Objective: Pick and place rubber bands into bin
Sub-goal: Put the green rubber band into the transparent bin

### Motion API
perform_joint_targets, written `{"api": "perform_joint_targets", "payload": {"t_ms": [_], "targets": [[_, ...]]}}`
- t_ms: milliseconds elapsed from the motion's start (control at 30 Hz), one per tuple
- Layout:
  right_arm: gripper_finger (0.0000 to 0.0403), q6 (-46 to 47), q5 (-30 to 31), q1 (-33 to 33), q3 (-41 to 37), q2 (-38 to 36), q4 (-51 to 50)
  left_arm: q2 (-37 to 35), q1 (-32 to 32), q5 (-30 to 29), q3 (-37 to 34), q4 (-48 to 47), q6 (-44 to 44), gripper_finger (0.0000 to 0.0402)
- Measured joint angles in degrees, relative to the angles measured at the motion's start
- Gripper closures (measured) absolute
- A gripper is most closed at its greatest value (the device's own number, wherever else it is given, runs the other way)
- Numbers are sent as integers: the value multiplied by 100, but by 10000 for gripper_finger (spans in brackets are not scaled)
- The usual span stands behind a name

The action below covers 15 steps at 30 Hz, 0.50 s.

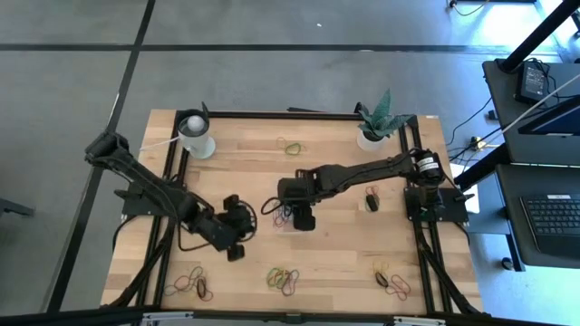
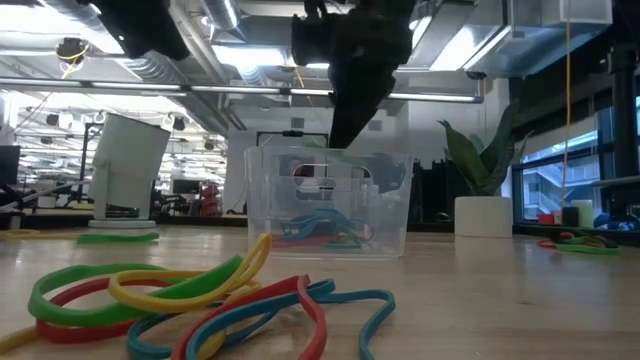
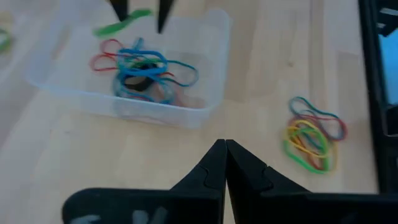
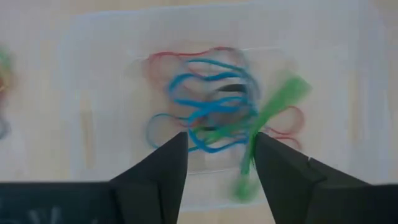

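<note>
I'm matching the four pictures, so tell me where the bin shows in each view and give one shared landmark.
High view: the bin sits mid-table, partly under the right gripper.
Low view: centre, behind the loose bands, below the dark gripper.
Left wrist view: bin toward the upper left, beyond the shut left gripper.
Right wrist view: it fills the picture, under the open fingers.
Shared landmark: the blue bands lying in the bin.

Clear bin (image 4: 348,74); blue, red rubber bands (image 4: 211,106); green band (image 4: 273,109).
</note>
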Motion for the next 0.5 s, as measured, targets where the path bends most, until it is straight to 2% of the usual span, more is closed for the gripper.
{"api": "perform_joint_targets", "payload": {"t_ms": [133, 233, 300, 400, 500], "targets": [[241, -70, -48, 23, 0, 0, -4, 313, -268, -66, 237, -2, -307, 398], [258, 122, 524, 17, 0, 0, -90, 417, -423, -268, 292, -4, -666, 398], [268, 34, 208, -8, 0, 0, -70, 450, -508, -388, 300, 0, -894, 398], [281, 191, 327, 23, 0, 0, -85, 449, -590, -464, 301, 6, -1102, 398], [289, -74, -127, 17, -2, 0, -40, 449, -653, -494, 301, 3, -1206, 398]]}}
